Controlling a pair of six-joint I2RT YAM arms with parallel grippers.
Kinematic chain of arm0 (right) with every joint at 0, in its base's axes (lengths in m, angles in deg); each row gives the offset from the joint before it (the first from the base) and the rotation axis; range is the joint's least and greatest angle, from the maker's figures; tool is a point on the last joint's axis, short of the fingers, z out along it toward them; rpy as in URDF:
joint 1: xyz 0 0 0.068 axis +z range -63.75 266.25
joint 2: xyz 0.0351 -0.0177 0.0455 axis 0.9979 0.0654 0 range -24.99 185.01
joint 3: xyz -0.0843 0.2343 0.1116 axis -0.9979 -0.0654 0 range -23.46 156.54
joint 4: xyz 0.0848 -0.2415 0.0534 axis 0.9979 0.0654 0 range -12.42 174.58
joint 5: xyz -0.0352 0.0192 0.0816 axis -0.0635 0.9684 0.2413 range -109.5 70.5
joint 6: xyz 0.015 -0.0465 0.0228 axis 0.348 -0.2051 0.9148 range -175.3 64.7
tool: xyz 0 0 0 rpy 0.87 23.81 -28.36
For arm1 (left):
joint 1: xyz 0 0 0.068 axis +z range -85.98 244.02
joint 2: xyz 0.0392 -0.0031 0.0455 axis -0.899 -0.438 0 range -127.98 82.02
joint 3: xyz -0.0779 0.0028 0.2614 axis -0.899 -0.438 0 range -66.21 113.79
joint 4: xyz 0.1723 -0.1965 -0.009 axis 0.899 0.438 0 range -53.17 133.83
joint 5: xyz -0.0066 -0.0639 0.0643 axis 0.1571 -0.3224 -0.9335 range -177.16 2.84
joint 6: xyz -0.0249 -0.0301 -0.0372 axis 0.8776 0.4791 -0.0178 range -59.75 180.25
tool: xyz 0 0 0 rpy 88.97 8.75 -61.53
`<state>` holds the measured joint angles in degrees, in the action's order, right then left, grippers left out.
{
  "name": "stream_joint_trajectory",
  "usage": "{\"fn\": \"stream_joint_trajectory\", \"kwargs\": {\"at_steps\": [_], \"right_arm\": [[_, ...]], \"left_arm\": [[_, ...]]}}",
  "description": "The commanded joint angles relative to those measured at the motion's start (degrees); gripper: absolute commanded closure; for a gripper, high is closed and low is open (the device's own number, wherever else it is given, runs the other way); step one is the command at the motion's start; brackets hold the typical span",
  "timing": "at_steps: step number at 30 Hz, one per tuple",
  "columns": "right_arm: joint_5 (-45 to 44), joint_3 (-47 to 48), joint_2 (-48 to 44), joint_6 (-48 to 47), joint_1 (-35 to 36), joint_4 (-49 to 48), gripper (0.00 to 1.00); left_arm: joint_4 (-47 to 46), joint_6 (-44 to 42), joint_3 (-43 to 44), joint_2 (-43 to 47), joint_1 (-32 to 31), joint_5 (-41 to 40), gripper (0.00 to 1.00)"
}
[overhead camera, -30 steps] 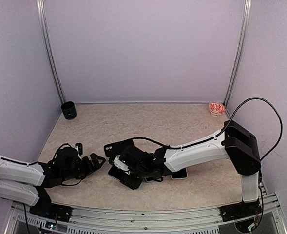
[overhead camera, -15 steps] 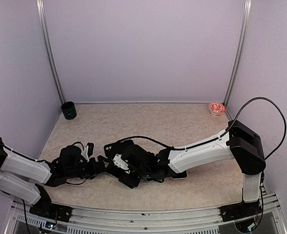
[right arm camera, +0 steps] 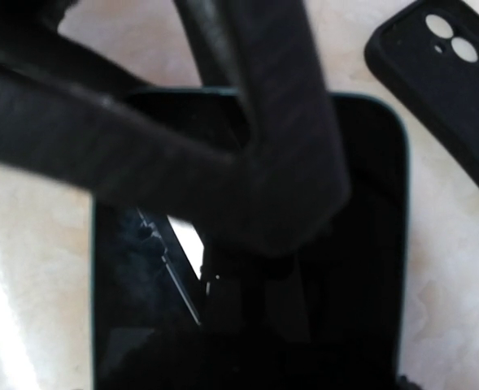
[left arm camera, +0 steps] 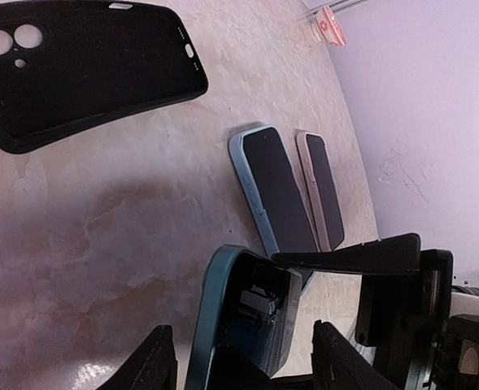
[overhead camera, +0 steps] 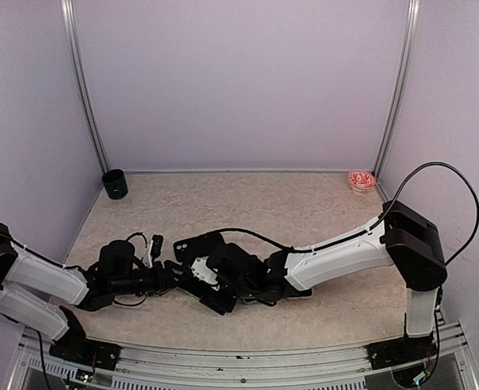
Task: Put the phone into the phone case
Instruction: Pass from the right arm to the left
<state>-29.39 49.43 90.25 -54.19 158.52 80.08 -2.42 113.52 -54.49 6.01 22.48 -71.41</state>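
Left wrist shows left tool [left arm camera: 243, 357] spread astride teal phone [left arm camera: 208, 325]; right tool [overhead camera: 195, 281] blurred, state unclear.

A beige, marbled table [overhead camera: 263, 203]. A black case [overhead camera: 197, 244] lies flat on it toward the front left, its camera holes showing. To the right of the case and a little nearer the front, a blue phone [left arm camera: 276, 191] and a pink phone [left arm camera: 324, 187] lie side by side, screens up. Just in front of the case sits a teal phone [left arm camera: 251, 333], one edge tilted up. Well behind the case to the left stands a black cup [overhead camera: 115, 184]. Well behind the case to the right stands a red-and-white bowl [overhead camera: 361, 179].
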Motion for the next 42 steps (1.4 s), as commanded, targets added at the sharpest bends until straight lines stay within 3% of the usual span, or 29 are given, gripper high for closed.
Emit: {"fn": "stream_joint_trajectory", "kwargs": {"at_steps": [1, 7, 17, 20, 26, 42], "right_arm": [[-0.1, -1.1, -4.0, -0.2, 0.6, -5.5, 0.3], [0.2, -3.0, -5.5, -0.5, 0.7, -8.0, 0.3], [-0.3, -3.9, -5.5, 0.0, 0.7, -8.7, 0.29], [-1.2, -3.9, -5.8, 0.5, 0.7, -8.3, 0.26], [-5.7, -3.8, -8.3, 2.0, 0.7, -5.5, 0.01], [-24.8, -11.3, -14.2, 13.5, -4.9, 8.6, 0.0]], "left_arm": [[-3.7, -0.4, 1.6, -1.2, 0.2, 2.8, 0.48], [-4.9, -0.1, 1.8, -1.7, 0.2, 3.4, 0.63], [-7.1, 0.2, 1.7, -2.4, -0.5, 3.4, 1.0], [-7.9, 0.3, 1.7, -2.8, -0.9, 3.3, 1.0], [-9.4, 0.4, 1.2, -2.0, -1.1, 2.8, 1.0], [-2.6, -3.6, 1.9, 12.0, -0.4, 0.4, 1.0]]}}
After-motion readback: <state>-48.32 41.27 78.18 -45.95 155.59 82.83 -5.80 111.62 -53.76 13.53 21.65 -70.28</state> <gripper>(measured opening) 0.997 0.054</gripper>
